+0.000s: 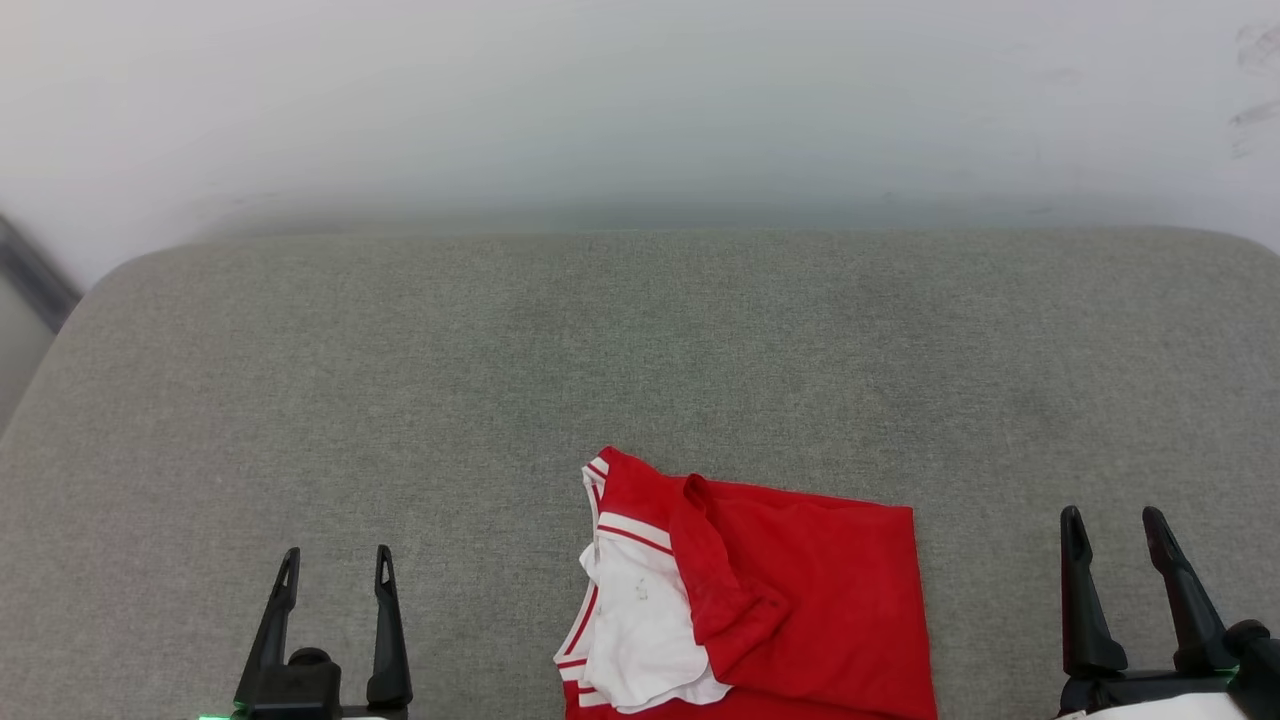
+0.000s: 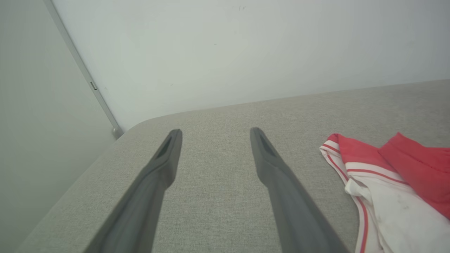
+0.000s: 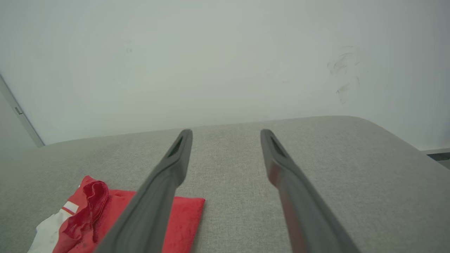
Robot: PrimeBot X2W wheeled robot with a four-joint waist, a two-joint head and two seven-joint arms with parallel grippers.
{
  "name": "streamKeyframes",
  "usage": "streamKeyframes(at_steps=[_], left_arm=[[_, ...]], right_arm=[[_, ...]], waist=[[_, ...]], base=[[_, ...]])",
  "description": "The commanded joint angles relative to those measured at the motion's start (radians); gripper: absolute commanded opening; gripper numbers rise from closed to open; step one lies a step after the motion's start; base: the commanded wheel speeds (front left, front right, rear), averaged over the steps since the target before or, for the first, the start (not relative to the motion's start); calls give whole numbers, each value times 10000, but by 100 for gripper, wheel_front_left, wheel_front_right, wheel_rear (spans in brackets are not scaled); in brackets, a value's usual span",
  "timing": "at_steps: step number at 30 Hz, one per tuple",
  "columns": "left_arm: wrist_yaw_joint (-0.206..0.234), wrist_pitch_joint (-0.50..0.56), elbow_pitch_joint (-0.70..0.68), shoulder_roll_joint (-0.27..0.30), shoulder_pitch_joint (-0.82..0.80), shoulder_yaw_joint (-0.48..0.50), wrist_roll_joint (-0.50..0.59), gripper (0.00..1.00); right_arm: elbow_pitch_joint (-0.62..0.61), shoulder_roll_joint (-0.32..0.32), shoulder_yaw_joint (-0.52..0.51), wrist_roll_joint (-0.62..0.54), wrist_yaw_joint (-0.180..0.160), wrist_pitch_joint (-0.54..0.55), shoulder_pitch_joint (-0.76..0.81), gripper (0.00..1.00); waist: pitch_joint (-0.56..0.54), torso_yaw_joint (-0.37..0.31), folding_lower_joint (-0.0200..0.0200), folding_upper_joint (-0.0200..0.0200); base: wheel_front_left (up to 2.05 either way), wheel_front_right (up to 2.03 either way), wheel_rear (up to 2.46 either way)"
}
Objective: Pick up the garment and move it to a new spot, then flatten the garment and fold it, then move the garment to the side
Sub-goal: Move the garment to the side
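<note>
The garment (image 1: 800,590) lies in a folded red heap at the near middle of the grey padded surface, one white sleeve with striped trim turned out on its left side. The same garment (image 2: 397,186) fills the right edge of the left wrist view, and the garment (image 3: 98,214) sits low left in the right wrist view. My left gripper (image 1: 335,565) hovers at the lower left, open and empty, well to the left of the cloth. At the lower right my right gripper (image 1: 1115,525) is open too, with nothing between its fingers, just right of the cloth.
The grey padded surface (image 1: 640,350) stretches far back to a white wall (image 1: 640,100). Its rounded left corner (image 2: 126,131) and right corner (image 3: 386,130) drop off to the floor. A wall seam runs down at the left (image 2: 84,73).
</note>
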Motion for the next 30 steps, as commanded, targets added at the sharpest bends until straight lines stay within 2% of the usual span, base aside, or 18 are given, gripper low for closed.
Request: streamKeyframes(at_steps=[1, 11, 15, 19, 24, 27, 30], left_arm=[[-44, -22, -29, -26, 134, 34, 57, 100], [-126, -22, -13, -110, 110, 126, 102, 100], [-142, -22, 19, -177, 28, 137, 97, 100], [-237, -22, 89, -256, -167, 17, 148, 100], [-317, -22, 131, -292, -379, -60, 174, 100], [-276, -22, 130, -311, -467, -20, 168, 100], [-266, -22, 124, -327, -532, -2, 167, 100]], right_arm=[[-53, 23, 4, 21, -4, -15, 129, 100], [138, 27, -31, -2, -4, -16, -202, 100], [110, 26, -205, -85, -4, -16, -1105, 100], [71, 21, -36, -891, -4, -16, -2137, 100], [598, -1045, 641, -1005, -4, 377, -3427, 100], [756, -2017, 1400, -425, -4, 1468, -4193, 100], [913, -2894, 2293, 713, -4, 3283, -4731, 100]], waist=[[2, 1, 1, -1], [57, 59, 1, -1], [120, 79, 1, -1], [217, 209, 1, -1], [465, 299, 1, -1], [660, 289, 1, -1], [828, 284, 1, -1]], base=[[0, 0, 0], [0, 0, 0], [0, 0, 0], [0, 0, 0], [0, 0, 0], [0, 0, 0], [0, 0, 0]])
